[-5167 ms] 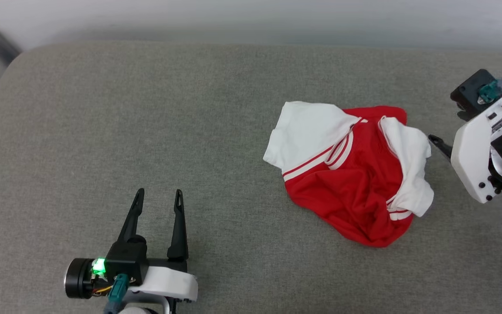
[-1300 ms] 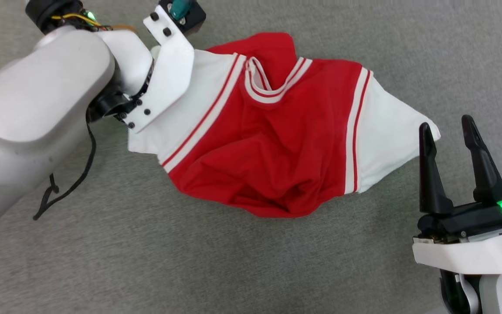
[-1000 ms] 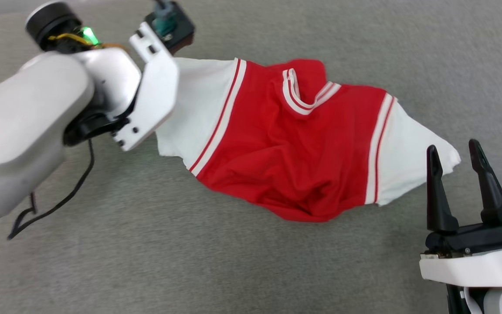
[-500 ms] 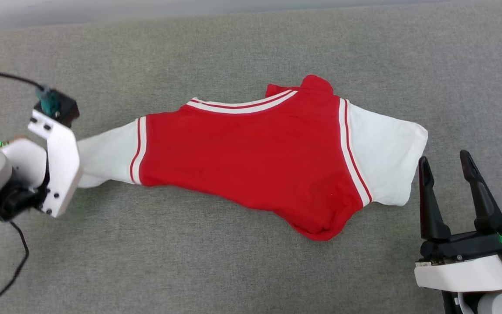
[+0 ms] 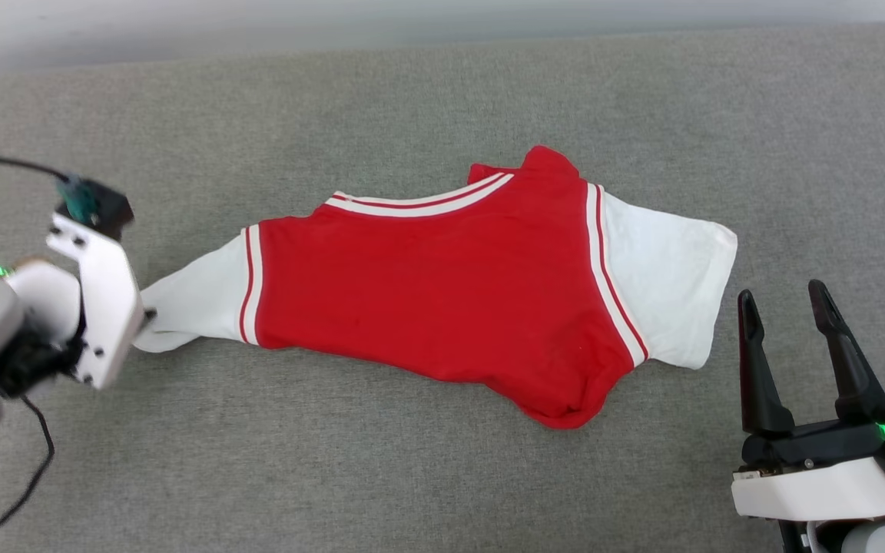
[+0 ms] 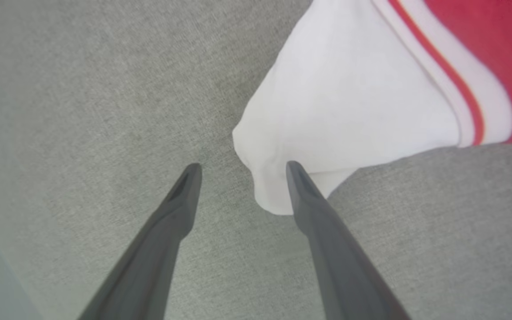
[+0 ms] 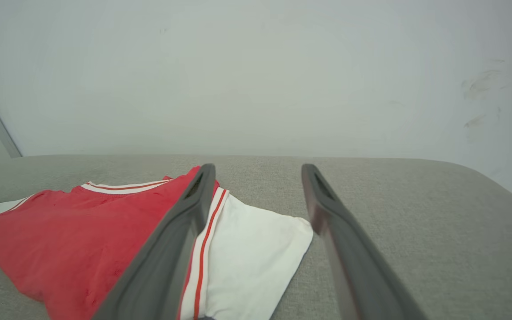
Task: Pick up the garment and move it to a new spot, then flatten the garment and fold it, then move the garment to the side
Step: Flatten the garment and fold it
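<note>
Garment point(image 5: 442, 307) lies on the grey cushion point(image 5: 412, 476) at the centre of the head view, long axis running 9 o'clock to 3 o'clock, plain red face up, no print showing.

Change noted: about a second ago the left sleeve point(image 5: 197, 303) was drawn taut into the closed left gripper point(image 6: 240, 171). Its fingers are now spread, and the sleeve end lies slack on the cushion. In the left wrist view, one finger overlaps the sleeve tip and the other stands on bare fabric at its 9 o'clock. No pinch remains.

Right gripper point(image 5: 780, 292) sits at 4 o'clock of the garment, just beside the right sleeve point(image 5: 665, 292), jaws spread and empty, same as before.

Reading: the relocation step looks done, since the bundle seen earlier at the right of the cushion now lies stretched out mid-surface. Flattening is partial. The body bunches toward a point at 5 o'clock, the left sleeve is still rolled narrow, and a fold of red pokes up at 12 o'clock. The lower hem probably needs pulling out next.
</note>
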